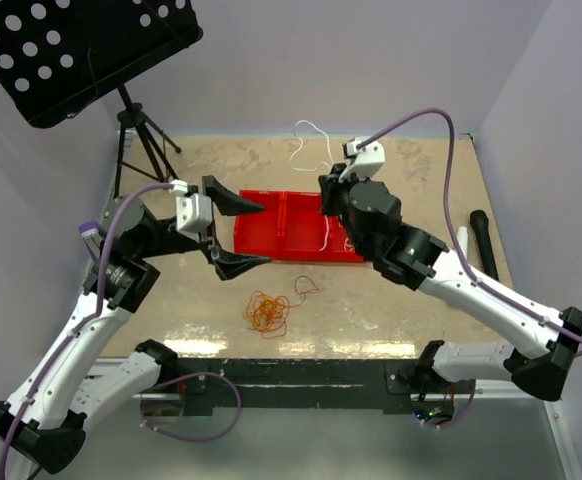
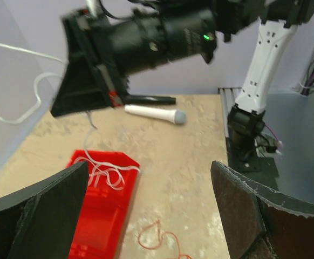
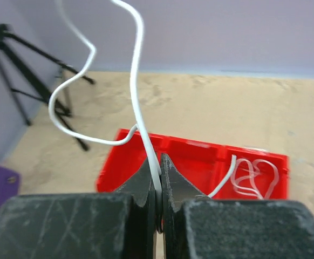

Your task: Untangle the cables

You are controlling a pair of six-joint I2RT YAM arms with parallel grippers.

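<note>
Right gripper (image 3: 158, 183), its wrist reaching over the red plastic tray (image 3: 192, 154), presses rough black fingers together on the white cable (image 3: 139, 86); that thin, smooth cord loops upward and trails into the tray's right end; left gripper (image 1: 254, 234) hovers level at the tray's left edge, jaws spread wide; orange cable (image 1: 268, 313) lies loosely bundled on the speckled table (image 1: 421, 300), red cable (image 1: 306, 286) just beside it.

Walls (image 1: 371, 60) — pale lavender, plain, closed in three sides. Tabletop (image 1: 421, 300) — beige, mottled like stone; a bright glare band lay along its near edge. Music stand (image 1: 81, 50), black, perforated, tilted; its tripod (image 1: 136, 140) stood in the far left corner.
</note>
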